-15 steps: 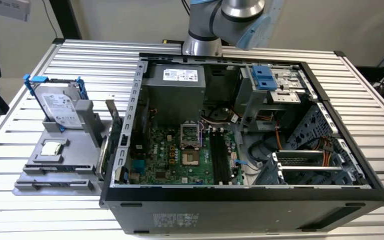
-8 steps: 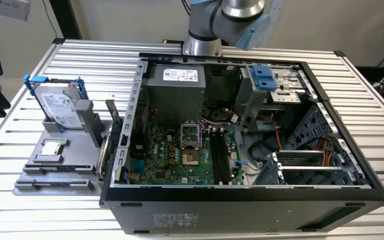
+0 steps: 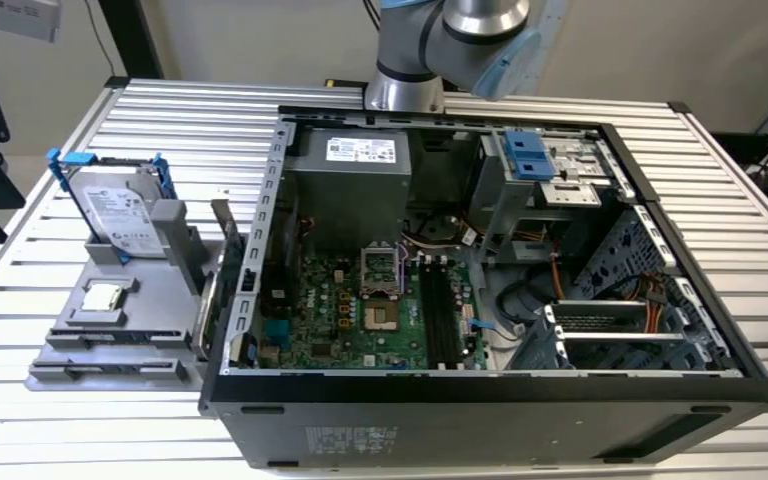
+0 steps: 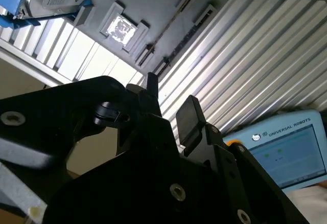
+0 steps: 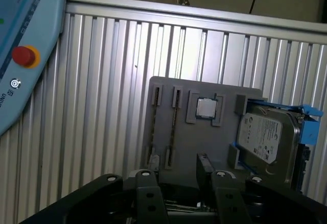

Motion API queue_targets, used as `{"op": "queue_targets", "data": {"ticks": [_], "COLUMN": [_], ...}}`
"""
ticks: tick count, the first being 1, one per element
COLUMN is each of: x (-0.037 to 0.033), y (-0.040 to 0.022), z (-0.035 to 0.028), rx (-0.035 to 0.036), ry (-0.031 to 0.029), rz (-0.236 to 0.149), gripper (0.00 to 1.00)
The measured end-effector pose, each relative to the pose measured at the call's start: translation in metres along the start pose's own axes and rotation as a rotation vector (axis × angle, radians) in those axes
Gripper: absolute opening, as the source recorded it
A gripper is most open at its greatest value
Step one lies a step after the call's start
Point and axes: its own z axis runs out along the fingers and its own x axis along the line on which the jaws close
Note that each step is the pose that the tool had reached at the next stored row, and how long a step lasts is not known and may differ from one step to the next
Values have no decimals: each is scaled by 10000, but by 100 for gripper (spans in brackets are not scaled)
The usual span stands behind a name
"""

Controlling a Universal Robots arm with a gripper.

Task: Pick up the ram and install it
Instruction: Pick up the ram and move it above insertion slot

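While the arm (image 3: 424, 45) rises at the far edge of the slatted table (image 3: 77, 440) in the exterior view, you get the open computer case (image 3: 491, 405) lying on its side. Its motherboard (image 3: 344, 310) and long black slots (image 3: 440, 315) are exposed. Just beside the case, on the exterior view's left, a grey holder tray (image 3: 157, 322) carries a hard drive (image 3: 124, 215) with blue clips and a small square chip (image 3: 104, 297). Turn to the first wrist view and you look down on that tray, where the ram (image 5: 173, 127) sits edge-on as a thin dark strip in the slot nearer the chip. The gripper (image 5: 179, 185) hangs above it with its two black fingers (image 5: 145, 193) spread wide and nothing between them, and a teach pendant (image 5: 20, 55) lies off to one side. In the second wrist view you see the gripper (image 4: 171, 98) from its other side, likewise spread and empty, well apart from the ram (image 4: 172, 21) seated in the tray.
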Motion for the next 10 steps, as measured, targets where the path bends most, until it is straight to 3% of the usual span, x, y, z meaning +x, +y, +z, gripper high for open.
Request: {"op": "queue_targets", "data": {"ticks": [7, 10], "x": [0, 0], "y": [1, 0], "z": [2, 23], "rx": [0, 2], "ry": [-6, -10], "rz": [14, 272], "gripper": [100, 100]}}
